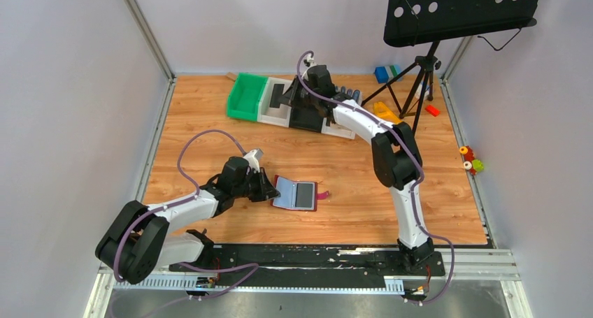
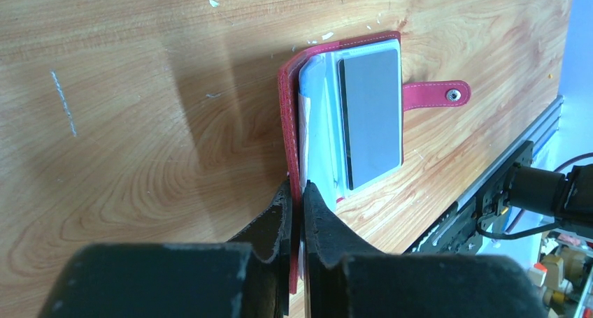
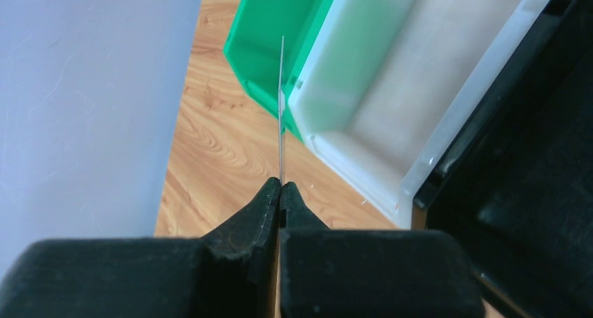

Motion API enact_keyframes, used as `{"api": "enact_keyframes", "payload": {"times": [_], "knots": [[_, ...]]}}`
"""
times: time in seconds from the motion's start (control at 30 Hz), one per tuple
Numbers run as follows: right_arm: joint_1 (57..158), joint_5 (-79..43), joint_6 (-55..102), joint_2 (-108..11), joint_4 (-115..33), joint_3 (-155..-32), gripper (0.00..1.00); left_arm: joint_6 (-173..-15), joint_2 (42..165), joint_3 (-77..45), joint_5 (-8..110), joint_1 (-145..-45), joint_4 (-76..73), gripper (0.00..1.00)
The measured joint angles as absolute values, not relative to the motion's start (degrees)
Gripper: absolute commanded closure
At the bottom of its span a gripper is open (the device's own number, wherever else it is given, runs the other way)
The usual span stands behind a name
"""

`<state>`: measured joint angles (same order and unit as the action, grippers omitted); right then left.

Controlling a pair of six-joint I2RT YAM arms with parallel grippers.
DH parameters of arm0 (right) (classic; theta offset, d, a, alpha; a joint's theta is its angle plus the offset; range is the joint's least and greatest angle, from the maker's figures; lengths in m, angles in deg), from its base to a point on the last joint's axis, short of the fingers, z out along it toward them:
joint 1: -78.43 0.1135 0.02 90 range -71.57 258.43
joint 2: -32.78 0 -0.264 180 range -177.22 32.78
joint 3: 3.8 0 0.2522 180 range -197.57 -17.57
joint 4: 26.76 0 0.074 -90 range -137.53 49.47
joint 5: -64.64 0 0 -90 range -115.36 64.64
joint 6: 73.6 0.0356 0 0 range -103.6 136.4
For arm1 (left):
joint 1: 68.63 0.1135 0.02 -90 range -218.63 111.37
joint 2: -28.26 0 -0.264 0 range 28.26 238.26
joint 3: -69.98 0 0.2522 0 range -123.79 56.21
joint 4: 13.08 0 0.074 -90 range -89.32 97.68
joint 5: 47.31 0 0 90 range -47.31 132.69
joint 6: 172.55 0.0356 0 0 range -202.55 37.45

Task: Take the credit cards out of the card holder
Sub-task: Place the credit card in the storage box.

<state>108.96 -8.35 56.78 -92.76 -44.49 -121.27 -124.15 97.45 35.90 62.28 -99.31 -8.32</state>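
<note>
One maroon card holder [image 2: 288,115] lies open on the table [image 1: 210,115], its snap tab [image 2: 437,94] pointing away from the left claw [image 2: 297,191]. The left claw is pressed together on the edge of the holder's raised flap. One grey card [image 2: 370,115] sits in the inner pocket, just beyond that claw's tips. Well apart, at the table's far side, the right claw [image 3: 280,185] pinches one thin card [image 3: 281,87], seen edge-on so its colour cannot be told. That card stands upright before three bins: one green bin [image 3: 273,24], one white bin [image 3: 391,87] and one black bin [image 3: 531,157].
</note>
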Motion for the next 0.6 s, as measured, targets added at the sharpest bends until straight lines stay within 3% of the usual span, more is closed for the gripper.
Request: {"api": "enact_keyframes", "payload": {"times": [0.47, 0.57, 0.6], "knots": [[108.96, -11.01, 56.84, -104.80, -44.51, -133.77, 0.98, -124.15, 97.45, 35.90, 62.52, -99.31, -8.27, 0.93], [108.96, -11.21, 56.93, -106.24, -44.54, -134.73, 0.66, -124.15, 97.45, 35.90, 62.70, -99.31, -8.27, 0.93], [108.96, -11.32, 57.04, -106.50, -44.54, -134.73, 0.63, -124.15, 97.45, 35.90, 62.72, -99.31, -8.30, 0.93]]}}
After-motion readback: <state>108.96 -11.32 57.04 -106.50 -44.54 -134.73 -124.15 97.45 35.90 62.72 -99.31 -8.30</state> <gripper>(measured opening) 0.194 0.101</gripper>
